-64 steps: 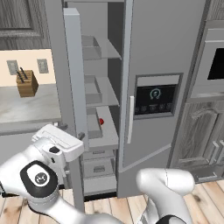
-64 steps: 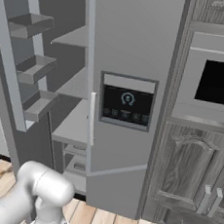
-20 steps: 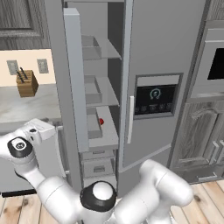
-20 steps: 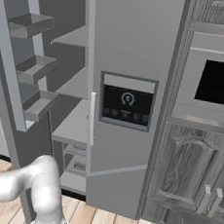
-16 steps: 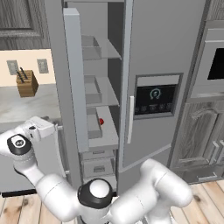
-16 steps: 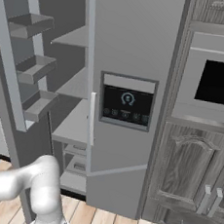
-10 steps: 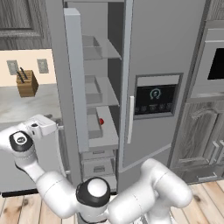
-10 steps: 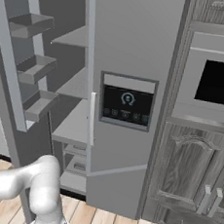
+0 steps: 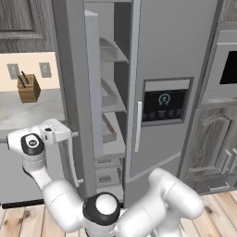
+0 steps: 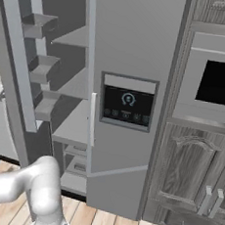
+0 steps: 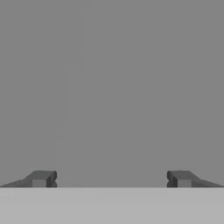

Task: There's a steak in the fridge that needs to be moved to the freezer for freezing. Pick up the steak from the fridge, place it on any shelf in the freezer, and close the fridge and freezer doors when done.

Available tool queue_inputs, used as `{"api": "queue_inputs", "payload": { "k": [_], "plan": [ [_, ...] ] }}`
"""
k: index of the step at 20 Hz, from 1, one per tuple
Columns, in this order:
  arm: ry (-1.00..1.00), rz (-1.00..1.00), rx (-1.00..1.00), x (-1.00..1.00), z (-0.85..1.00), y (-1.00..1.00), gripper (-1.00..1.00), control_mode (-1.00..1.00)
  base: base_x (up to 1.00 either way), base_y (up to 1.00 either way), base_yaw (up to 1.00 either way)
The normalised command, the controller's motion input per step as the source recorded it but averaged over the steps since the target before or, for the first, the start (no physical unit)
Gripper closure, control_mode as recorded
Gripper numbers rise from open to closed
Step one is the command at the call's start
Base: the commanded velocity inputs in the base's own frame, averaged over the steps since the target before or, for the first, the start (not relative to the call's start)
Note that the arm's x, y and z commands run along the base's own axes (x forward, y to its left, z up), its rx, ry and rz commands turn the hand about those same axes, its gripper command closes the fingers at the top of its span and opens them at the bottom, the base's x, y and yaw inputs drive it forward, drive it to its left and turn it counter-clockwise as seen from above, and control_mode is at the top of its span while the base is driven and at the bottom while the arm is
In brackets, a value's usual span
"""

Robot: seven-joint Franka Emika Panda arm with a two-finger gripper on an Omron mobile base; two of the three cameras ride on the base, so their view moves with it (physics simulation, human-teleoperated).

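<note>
The plain fridge door (image 9: pixel 74 69) stands open, and its inner bins show in the right base view (image 10: pixel 38 62). Grey fridge shelves (image 9: pixel 113 99) are exposed. A small reddish sliver (image 9: pixel 109 131) lies on the lowest shelf, too small to tell whether it is the steak. The freezer door (image 9: pixel 176 46) with the dark dispenser panel (image 10: pixel 128 102) is shut. My gripper (image 9: pixel 69 135) is at the outer face of the fridge door, above its slim handle (image 9: pixel 71 159). In the hand view my gripper (image 11: pixel 111 179) is open with nothing between the fingertips (image 11: pixel 41 178), facing flat grey.
A knife block (image 9: pixel 28 88) stands on the counter (image 9: pixel 28 111) left of the open door. A wall oven (image 10: pixel 218 81) and wooden cabinet doors (image 10: pixel 192 172) sit right of the freezer. My arm's elbow (image 10: pixel 38 185) is low, in front of the unit.
My hand has moved up and to the right, closer to the outer face of the open fridge door. The fridge door has swung partly shut; the freezer door has not moved.
</note>
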Motion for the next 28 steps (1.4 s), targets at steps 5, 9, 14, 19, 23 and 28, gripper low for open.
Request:
{"api": "queue_inputs", "payload": {
  "k": [5,9,14,19,23,28],
  "plan": [
    [0.00,0.00,0.13,0.15,0.00,-0.92,-1.00,-1.00,0.00,0.00,0.00],
    [0.00,0.00,0.13,0.28,0.00,-0.92,-1.00,-1.00,0.00,0.00,0.00],
    [0.00,0.00,0.13,0.34,0.00,-0.89,-1.00,-1.00,0.00,0.00,0.00],
    [0.00,0.00,0.13,0.35,0.00,-0.86,-1.00,-1.00,0.00,0.00,0.00],
    [0.00,0.04,0.16,0.27,0.00,-0.83,-1.00,-1.00,0.00,0.00,0.00],
    [0.00,0.06,0.15,0.41,0.00,-0.80,-1.00,-1.00,0.00,0.00,0.00]
  ]
}}
